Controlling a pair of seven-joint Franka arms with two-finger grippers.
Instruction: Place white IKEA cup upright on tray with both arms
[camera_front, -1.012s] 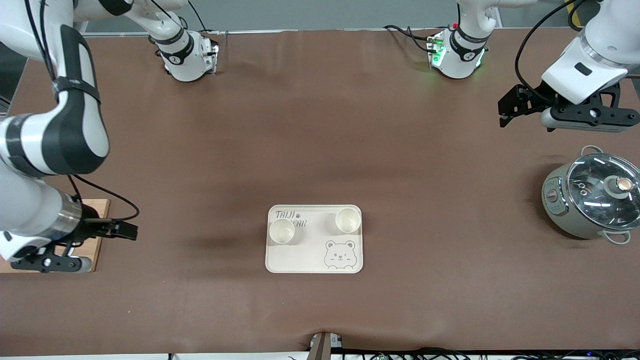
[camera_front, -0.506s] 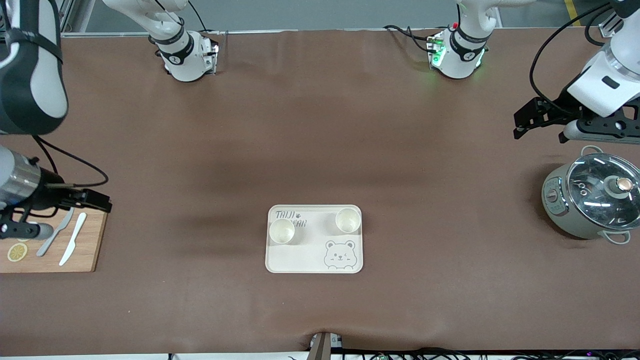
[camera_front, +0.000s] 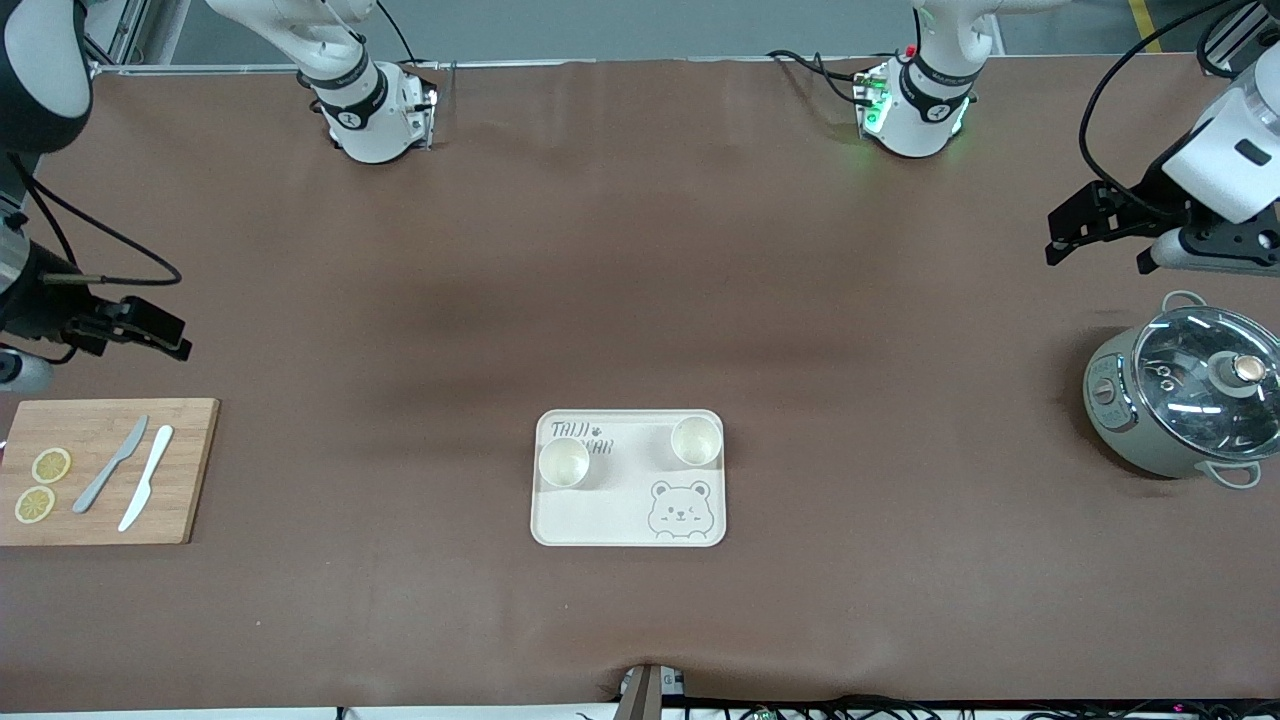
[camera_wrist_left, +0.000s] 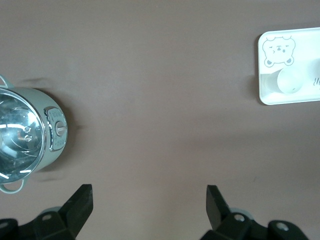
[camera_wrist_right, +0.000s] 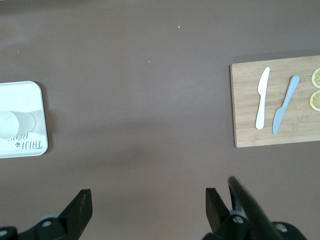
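The cream tray (camera_front: 600, 515) with the bear drawing lies at the table's middle, toward the front camera. Two white cups stand upright on it: one (camera_front: 564, 463) at the right arm's end, one (camera_front: 696, 441) at the left arm's end. My left gripper (camera_front: 1058, 235) is open and empty, high over the table at the left arm's end, beside the pot. My right gripper (camera_front: 172, 335) is open and empty, over the table at the right arm's end. The left wrist view shows the tray (camera_wrist_left: 305, 50) with a cup (camera_wrist_left: 289, 81); the right wrist view shows the tray (camera_wrist_right: 20, 97) with a cup (camera_wrist_right: 11, 125).
A grey-green pot with a glass lid (camera_front: 1185, 400) stands at the left arm's end. A wooden cutting board (camera_front: 190, 470) with two knives and two lemon slices lies at the right arm's end. It also shows in the right wrist view (camera_wrist_right: 245, 110).
Both grippers have drawn back from the middle, toward the bases and the table's ends. The right arm has moved off the cutting board, which is now uncovered. The cups and tray have not moved.
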